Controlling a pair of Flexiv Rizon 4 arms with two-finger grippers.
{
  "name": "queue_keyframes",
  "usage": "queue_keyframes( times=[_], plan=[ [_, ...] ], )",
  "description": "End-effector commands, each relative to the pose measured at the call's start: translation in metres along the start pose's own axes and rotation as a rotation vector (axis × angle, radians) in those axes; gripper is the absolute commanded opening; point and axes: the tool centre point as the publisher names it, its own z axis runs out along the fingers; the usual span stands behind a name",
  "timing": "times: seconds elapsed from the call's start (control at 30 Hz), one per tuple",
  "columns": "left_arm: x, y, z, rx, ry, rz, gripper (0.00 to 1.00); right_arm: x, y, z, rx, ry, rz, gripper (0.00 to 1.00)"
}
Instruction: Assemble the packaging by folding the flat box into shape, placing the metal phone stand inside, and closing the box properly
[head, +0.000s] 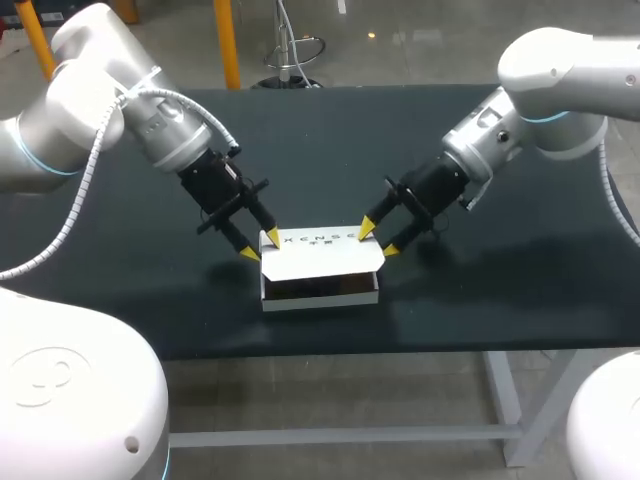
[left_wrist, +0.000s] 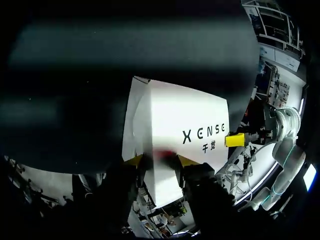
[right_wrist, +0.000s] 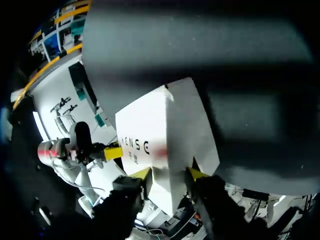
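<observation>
The box (head: 320, 275) stood folded into shape on the bench (head: 120, 270), near its front edge. Its lid (head: 322, 255) was lowered but untucked, with a dark gap beneath; whether the stand lay inside could not be seen. Closing seemed the step left. The left pincer (head: 260, 245) and right pincer (head: 378, 238), fingers apart, met the lid's opposite ends. Room lay behind and beside the box.

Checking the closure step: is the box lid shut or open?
Partly open. The lid sits raised over the base, with a dark gap showing along the front.
</observation>
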Motion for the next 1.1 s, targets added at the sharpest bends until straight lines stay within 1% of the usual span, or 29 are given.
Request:
queue_keyframes(
  times=[0.03, 0.17, 0.67, 0.8, 1.1],
  plan=[
    [0.008, -0.005, 0.001, -0.026, -0.009, -0.011, 0.40, 0.005, 0.004, 0.001, 0.039, 0.001, 0.000, 0.48],
    [0.009, -0.006, -0.001, -0.044, -0.011, -0.022, 0.41, 0.006, 0.004, -0.001, 0.065, 0.002, 0.002, 0.48],
    [0.012, -0.010, -0.008, -0.109, -0.014, -0.068, 0.41, 0.013, 0.006, -0.007, 0.111, 0.005, 0.031, 0.47],
    [0.013, -0.012, -0.011, -0.135, -0.012, -0.073, 0.40, 0.015, 0.006, -0.008, 0.127, 0.000, 0.031, 0.47],
    [0.014, -0.014, -0.017, -0.183, -0.015, -0.081, 0.42, 0.020, 0.006, -0.010, 0.153, 0.000, 0.037, 0.47]
  ],
)
